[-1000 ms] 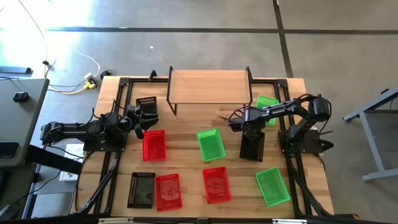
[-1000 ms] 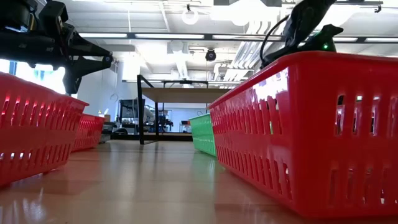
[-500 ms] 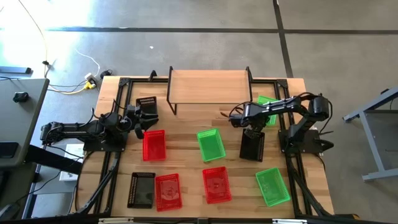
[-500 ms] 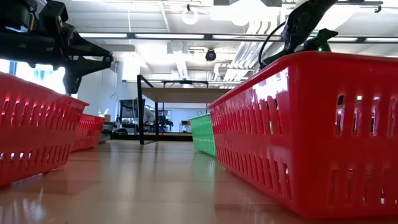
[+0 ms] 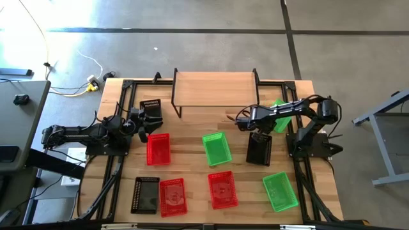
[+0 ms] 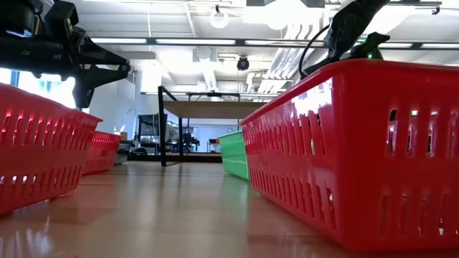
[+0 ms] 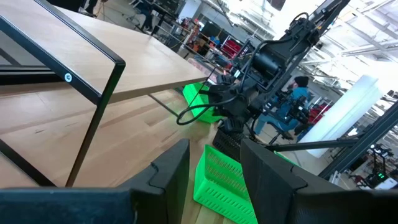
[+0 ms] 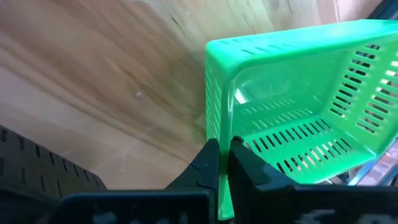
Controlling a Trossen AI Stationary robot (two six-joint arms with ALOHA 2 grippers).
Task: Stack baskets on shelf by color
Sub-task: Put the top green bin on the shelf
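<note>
Concrete floor surrounded the wooden table [image 5: 192, 147] on which we worked, and the shelf [image 5: 214, 87], a pale plank on thin black legs, stood bare at the far edge.

Our right gripper [image 8: 222, 157] had its two fingers pinched together on the thin end wall of a green basket [image 8: 292, 106], near the right end of the shelf. From above, that basket [image 5: 279, 114] sat tilted under our arm. It was bright, translucent plastic with rows of slots in its sides and a smooth rolled rim. Just in front of it lay a black basket [image 5: 259, 149].

Our left gripper [image 5: 142, 122] hung at the left side of the table, its fingers [image 7: 171, 171] partly apart with nothing between them, beside another black basket [image 5: 152, 108] and just behind a red one [image 5: 158, 148].

We saw a second green basket [image 5: 216, 149] at the middle of the table and a third [image 5: 280, 191] at the front right. Two more red baskets [image 5: 222, 190] lay along the front edge, one of them [image 5: 172, 196] touching a third black basket [image 5: 146, 194]. All were alike in shape and size.
</note>
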